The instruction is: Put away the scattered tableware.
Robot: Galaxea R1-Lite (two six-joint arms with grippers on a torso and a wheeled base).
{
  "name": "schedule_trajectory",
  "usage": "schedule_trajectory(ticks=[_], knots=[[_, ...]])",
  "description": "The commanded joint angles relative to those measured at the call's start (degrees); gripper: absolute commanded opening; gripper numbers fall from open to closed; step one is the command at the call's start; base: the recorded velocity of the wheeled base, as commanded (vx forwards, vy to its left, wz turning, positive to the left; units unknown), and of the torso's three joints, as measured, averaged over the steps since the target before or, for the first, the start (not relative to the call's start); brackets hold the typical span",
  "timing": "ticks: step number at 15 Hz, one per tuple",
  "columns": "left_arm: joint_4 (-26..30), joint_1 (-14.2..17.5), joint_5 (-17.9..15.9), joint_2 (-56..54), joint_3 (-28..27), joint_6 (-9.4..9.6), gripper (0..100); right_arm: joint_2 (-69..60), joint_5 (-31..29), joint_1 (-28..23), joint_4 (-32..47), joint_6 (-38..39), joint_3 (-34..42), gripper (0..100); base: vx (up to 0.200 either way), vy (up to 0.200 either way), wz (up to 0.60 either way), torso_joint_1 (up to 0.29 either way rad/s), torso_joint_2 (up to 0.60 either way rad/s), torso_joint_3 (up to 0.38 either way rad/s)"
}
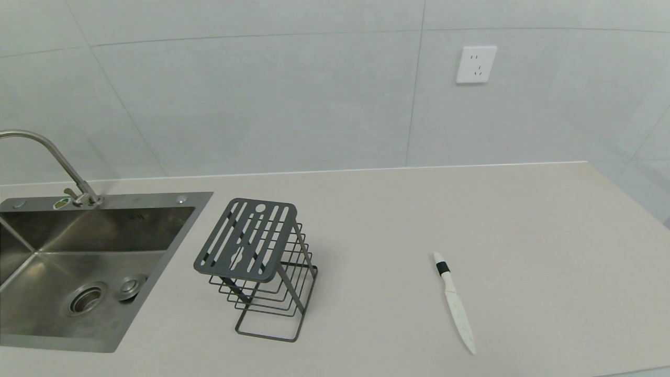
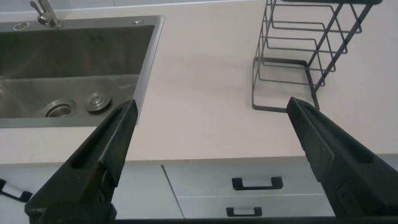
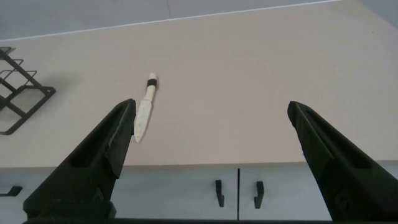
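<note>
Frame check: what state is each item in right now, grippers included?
Dark grey wire knife rack with slotted top: upright, slots empty.
White knife with black band: lying flat on the counter, outside that rack.
Steel sink: empty.
Steel faucet: no water running.
Left gripper: open, holding nothing.
Right gripper: open, holding nothing.

Bright, even light, soft shadows (sheen in the sink [image 1: 52,262])

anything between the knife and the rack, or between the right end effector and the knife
Nothing visible. The knife lies flat on the counter, right of the rack, with only bare surface between them. The right end effector is open over the counter's front edge, with nothing between it and the knife.
</note>
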Motion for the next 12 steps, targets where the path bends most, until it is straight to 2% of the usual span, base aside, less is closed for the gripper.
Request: schedule_trajectory(ticks=[1,4,7,8,10,12], knots=[[-0.1,0.0,0.0,0.1,0.0,-0.09,100,0.2,0.6,0.0,0.0,-1.7,0.1,100,0.000,0.000,0.00,-0.056,0.10,0.051],[-0.1,0.0,0.0,0.1,0.0,-0.62,100,0.1,0.3,0.0,-0.1,-1.8,0.1,100,0.000,0.000,0.00,-0.002,0.02,0.011],[0.1,0.0,0.0,0.1,0.0,-1.50,100,0.1,0.4,0.0,-6.2,-2.1,0.1,100,0.000,0.000,0.00,0.000,0.00,0.000],[0.1,0.0,0.0,0.1,0.0,-1.50,100,0.1,1.7,0.0,-7.8,-3.1,0.1,100,0.000,0.000,0.00,0.000,0.00,0.000],[0.1,0.0,0.0,0.1,0.0,-1.24,100,2.7,10.0,0.1,-5.0,-4.9,-0.9,100,0.000,0.000,0.00,0.000,0.00,0.000],[0.1,0.0,0.0,0.1,0.0,-1.50,100,13.0,11.5,0.3,0.1,-4.9,-7.1,100,0.000,0.000,0.00,0.000,0.00,0.000]])
